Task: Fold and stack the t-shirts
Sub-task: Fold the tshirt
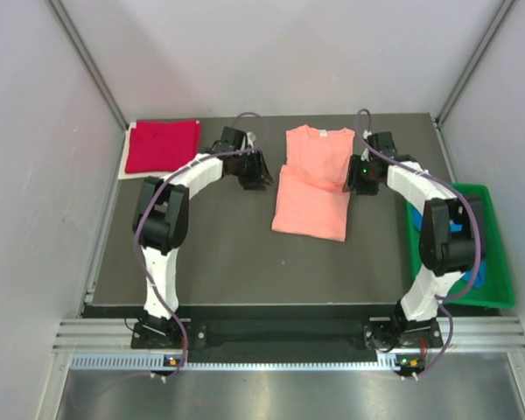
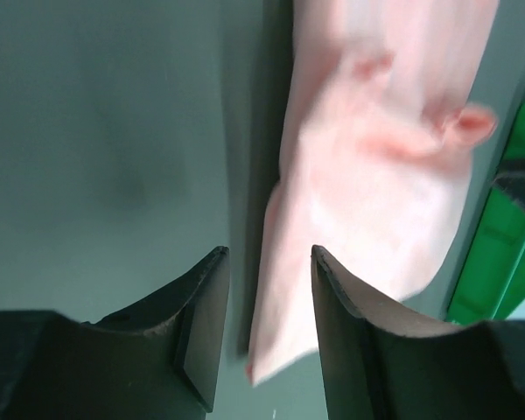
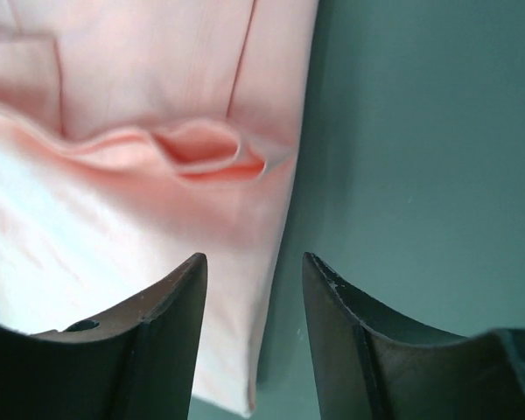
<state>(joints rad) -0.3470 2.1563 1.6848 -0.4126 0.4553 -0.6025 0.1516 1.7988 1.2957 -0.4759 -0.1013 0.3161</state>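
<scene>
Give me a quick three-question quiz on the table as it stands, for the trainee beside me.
1. True or false: the left pincer is shut on the salmon-pink t-shirt.
2. Where does the crimson-red t-shirt lie? A) on the salmon-pink t-shirt. B) at the far left corner of the table. C) under the left pincer.
3. What colour is the tray beside the right arm?

Key: 1 false, its jaws stand open with no cloth between them; 2 B; 3 green.
</scene>
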